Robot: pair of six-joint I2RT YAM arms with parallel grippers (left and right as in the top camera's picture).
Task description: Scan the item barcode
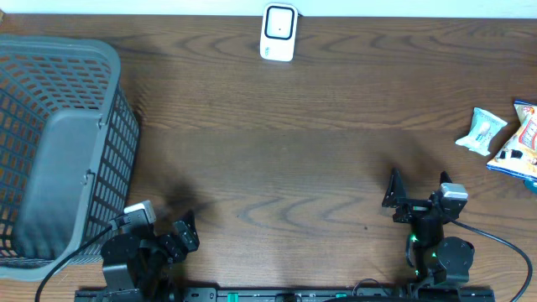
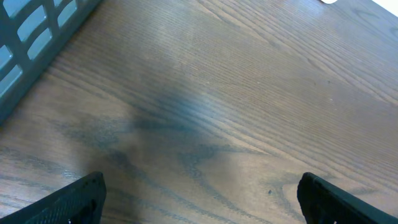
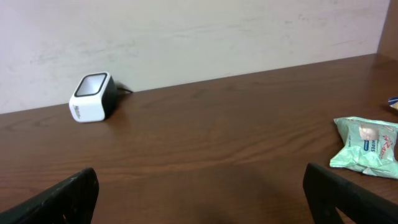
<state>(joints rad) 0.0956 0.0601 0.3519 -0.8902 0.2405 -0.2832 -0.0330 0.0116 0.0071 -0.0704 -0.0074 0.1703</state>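
A white barcode scanner [image 1: 278, 33] with a dark window stands at the table's far edge, also seen in the right wrist view [image 3: 91, 98]. A pale green packet of wipes lies at the right [image 3: 365, 146], beside an orange-and-blue packet [image 1: 518, 144]. My right gripper [image 1: 417, 190] rests near the front right, open and empty, well short of the packets [image 3: 200, 193]. My left gripper [image 1: 180, 241] sits at the front left beside the basket, open over bare wood [image 2: 200, 196].
A large grey plastic basket [image 1: 59, 143] fills the left side, its wall close to my left arm [image 2: 37, 37]. The brown wooden table [image 1: 294, 143] ends at a pale wall behind the scanner.
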